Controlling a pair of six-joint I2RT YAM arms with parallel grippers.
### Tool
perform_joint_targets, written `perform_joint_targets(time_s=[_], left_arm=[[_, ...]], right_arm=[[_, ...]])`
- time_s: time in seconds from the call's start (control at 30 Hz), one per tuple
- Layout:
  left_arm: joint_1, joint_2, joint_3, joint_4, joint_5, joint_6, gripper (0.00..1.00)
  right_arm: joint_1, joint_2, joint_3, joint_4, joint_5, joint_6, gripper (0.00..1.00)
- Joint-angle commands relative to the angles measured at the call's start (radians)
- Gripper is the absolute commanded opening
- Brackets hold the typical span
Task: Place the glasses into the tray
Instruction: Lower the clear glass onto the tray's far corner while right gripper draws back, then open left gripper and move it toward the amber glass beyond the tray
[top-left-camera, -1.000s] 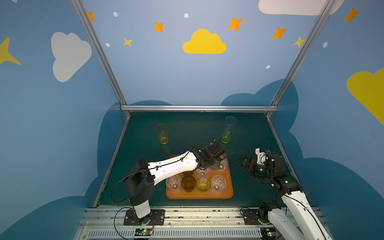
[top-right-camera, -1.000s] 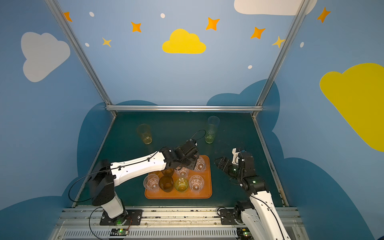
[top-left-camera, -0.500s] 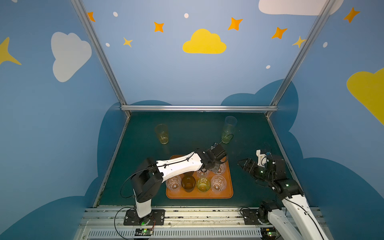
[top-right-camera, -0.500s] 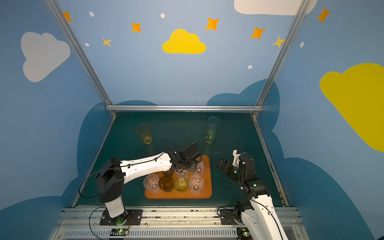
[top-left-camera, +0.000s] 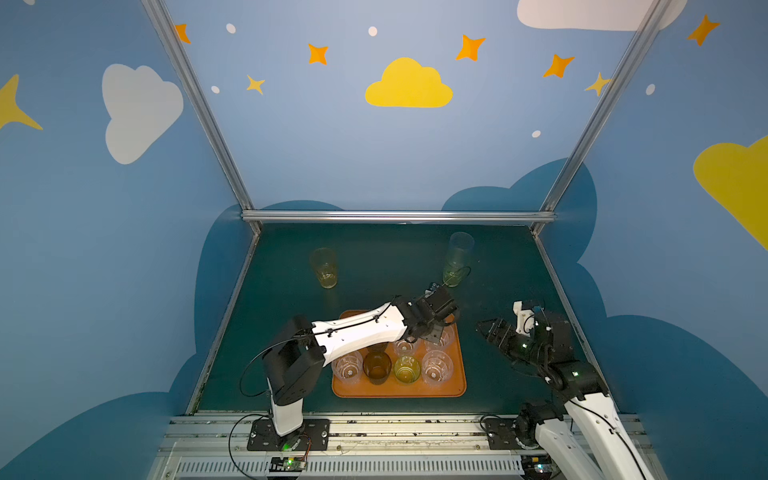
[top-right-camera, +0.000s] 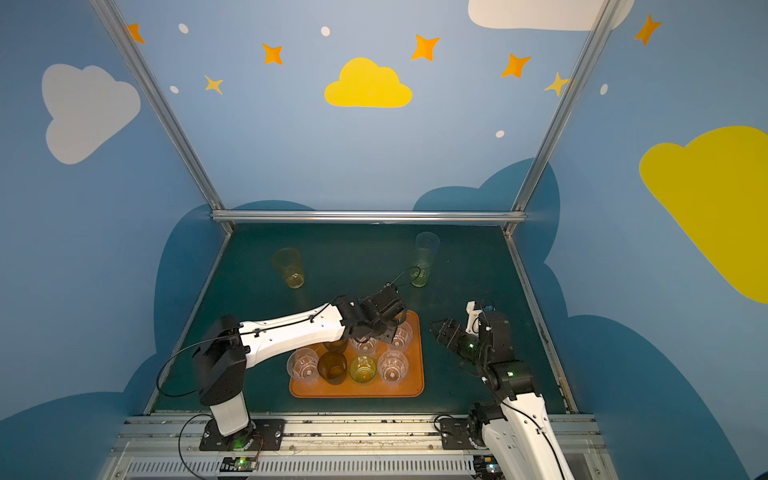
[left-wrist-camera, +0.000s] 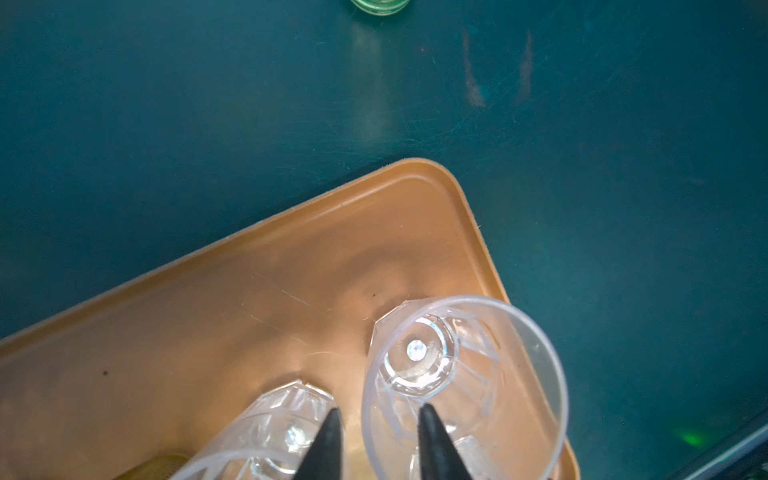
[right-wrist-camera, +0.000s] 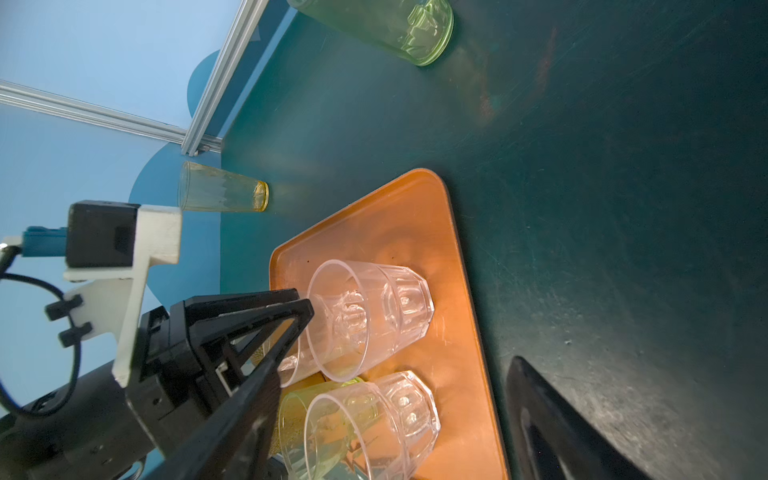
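**A:** Entry one — the tray?

**B:** Orange-brown tray (top-left-camera: 399, 391), low rim, flat on the dark green table (top-left-camera: 374, 266), toward the front edge.

**A:** Contents?

**B:** Front row, four upright, read left to right in both top views: left-end clear tumbler (top-left-camera: 348, 368), dark brown tumbler (top-left-camera: 377, 368), yellow-green tumbler (top-left-camera: 407, 369), right-end clear tumbler (top-left-camera: 436, 368). Behind them stand the middle clear tumbler (top-left-camera: 405, 347) and the corner tumbler (left-wrist-camera: 469, 374), the latter in the tray's far right corner. A darker glass (top-right-camera: 335, 345) sits further left in that back row, mostly hidden under the left arm (top-left-camera: 357, 328). Its colour is not certain.

**A:** Off the tray?

**B:** Two tall ones, both upright on the table toward the back wall, well apart from the tray and from each other. Tall amber glass (top-left-camera: 324, 268) on the left, tall green glass (top-left-camera: 457, 259) on the right.

**A:** Left gripper?

**B:** Left gripper (left-wrist-camera: 378, 413) is over the corner tumbler, pointing down, jaws partly parted. In the wrist view one of its fingers (left-wrist-camera: 432, 440) is inside the mouth and the other outside. The near wall of the rim lies between them with a gap on each side — no clamp on it.

**A:** Right gripper?

**B:** Right gripper (top-left-camera: 486, 328) is above bare table just right of the tray, touching nothing, jaws spread wide, empty.
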Motion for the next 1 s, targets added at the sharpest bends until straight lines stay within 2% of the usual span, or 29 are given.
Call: perform_joint_targets(time_s=[0.0, 0.03, 0.27, 0.3, 0.67, 0.77, 0.87, 0.97], left_arm=[[-0.001, -0.024, 0.019, -0.004, -0.044, -0.007, 0.52], [-0.002, -0.033, 0.019, 0.002, -0.055, -0.007, 0.59], [0.014, -0.107, -0.01, 0.069, -0.119, 0.047, 0.92], [0.022, -0.121, -0.015, 0.079, -0.123, 0.048, 1.0], [0.154, -0.178, -0.012, 0.057, -0.104, 0.053, 1.0], [0.208, -0.213, -0.049, 0.093, -0.12, 0.076, 1.0], [0.295, -0.232, -0.059, 0.02, -0.227, 0.053, 1.0], [0.36, -0.297, -0.114, 0.021, -0.262, 0.05, 1.0]], right_arm=[[-0.005, -0.011, -0.008, -0.022, 0.007, 0.005, 0.84], [-0.005, -0.014, -0.009, -0.025, 0.01, 0.006, 0.84], [-0.005, -0.005, -0.007, -0.01, 0.019, 0.02, 0.84], [-0.005, 0.0, -0.006, -0.005, 0.017, 0.025, 0.84], [-0.006, 0.016, 0.001, 0.036, -0.015, 0.035, 0.84], [-0.006, 0.036, 0.013, 0.024, -0.02, 0.022, 0.84], [-0.006, 0.051, 0.024, 0.023, -0.028, 0.014, 0.84], [-0.006, 0.059, 0.036, 0.017, -0.035, 0.01, 0.84]])
